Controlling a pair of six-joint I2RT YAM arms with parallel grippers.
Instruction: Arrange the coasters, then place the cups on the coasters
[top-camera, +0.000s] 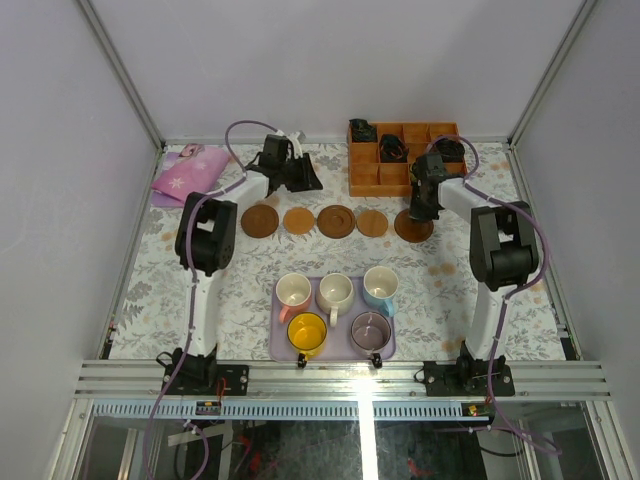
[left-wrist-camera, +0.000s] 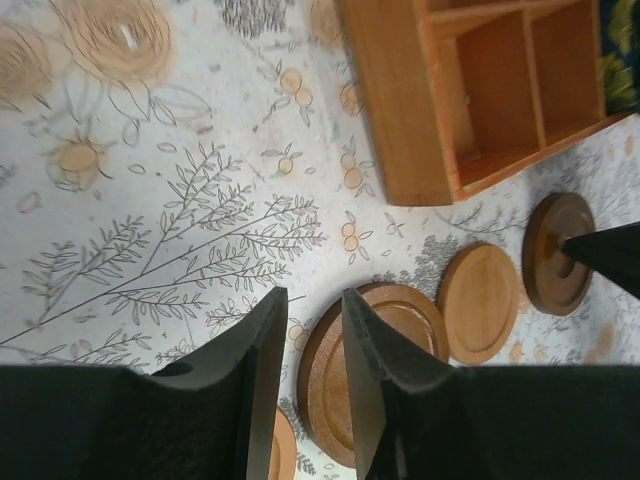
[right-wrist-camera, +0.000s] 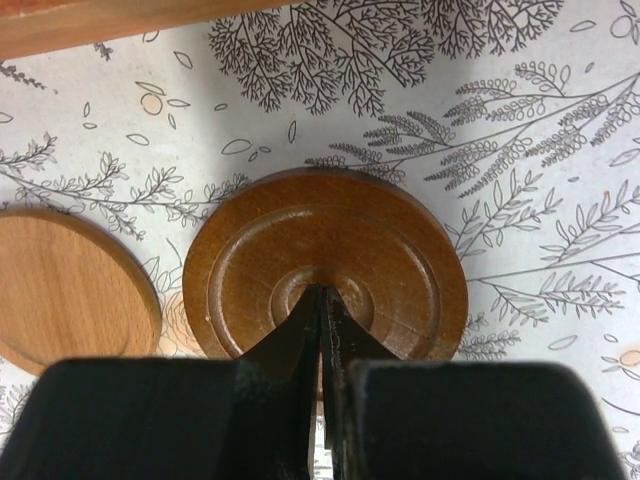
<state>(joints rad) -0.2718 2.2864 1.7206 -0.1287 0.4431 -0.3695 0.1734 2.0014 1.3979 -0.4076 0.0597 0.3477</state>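
Note:
Five coasters lie in a row across the table: dark (top-camera: 260, 220), tan (top-camera: 298, 220), dark (top-camera: 336, 221), tan (top-camera: 372, 222) and dark (top-camera: 413, 228). My right gripper (right-wrist-camera: 322, 295) is shut, and its tips rest on the centre of the rightmost dark coaster (right-wrist-camera: 320, 240). My left gripper (left-wrist-camera: 312, 310) hovers behind the row, open by a narrow gap with nothing in it. Below it lies bare patterned tablecloth. Five cups stand on the lavender tray (top-camera: 340, 352): pink (top-camera: 293, 291), cream-white (top-camera: 334, 292), light blue (top-camera: 381, 284), yellow (top-camera: 307, 333) and greyish purple (top-camera: 370, 330).
An orange compartment box (top-camera: 400, 160) holding dark items stands at the back right, just behind the right gripper. A pink cloth bundle (top-camera: 188, 175) lies at the back left. Grey walls close in the table on three sides.

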